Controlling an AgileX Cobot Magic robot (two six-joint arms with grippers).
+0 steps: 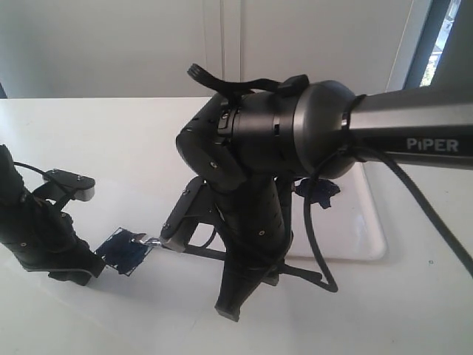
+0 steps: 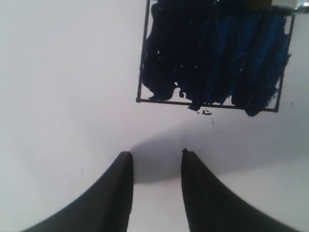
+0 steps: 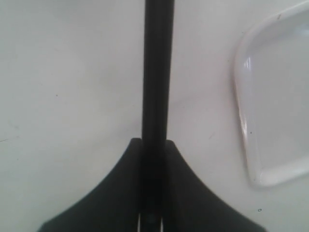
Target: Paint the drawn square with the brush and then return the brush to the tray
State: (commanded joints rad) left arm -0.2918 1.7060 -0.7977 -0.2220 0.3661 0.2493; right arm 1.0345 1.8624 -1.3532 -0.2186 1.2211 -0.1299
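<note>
The right hand (image 3: 153, 145), clenched on the brush (image 3: 157, 72), holds its long handle aimed at the nearly filled drawn square (image 1: 124, 253), while the tray (image 1: 362, 222) lies opposite, nearer this arm.

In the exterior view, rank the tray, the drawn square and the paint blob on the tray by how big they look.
1. tray: clearly largest, though the right arm covers part of it.
2. drawn square.
3. paint blob: looks slightly smaller, but it is partly hidden and farther back, so 2 and 3 are unsure.
</note>
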